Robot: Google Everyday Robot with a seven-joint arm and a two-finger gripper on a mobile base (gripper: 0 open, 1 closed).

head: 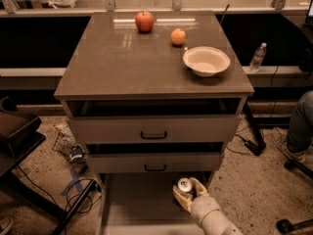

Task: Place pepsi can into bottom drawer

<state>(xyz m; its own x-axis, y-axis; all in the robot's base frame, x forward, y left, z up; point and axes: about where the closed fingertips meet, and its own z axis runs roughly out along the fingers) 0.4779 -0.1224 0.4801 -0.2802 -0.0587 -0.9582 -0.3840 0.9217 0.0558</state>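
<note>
The pepsi can [184, 185] shows its silver top at the bottom of the camera view, upright between the fingers of my gripper [186, 195]. The gripper is shut on the can and holds it over the right part of the bottom drawer [132, 202], a pale grey tray pulled out below the cabinet. The can's dark body is mostly hidden by the pale fingers [199, 188]. My arm [215, 222] comes in from the bottom right.
The two upper drawers [154, 131] with black handles stand slightly open. On the cabinet top are a red apple [145, 21], an orange [178, 36] and a white bowl [206, 61]. Cables and clutter [68, 148] lie on the floor left; a person's leg [299, 126] is right.
</note>
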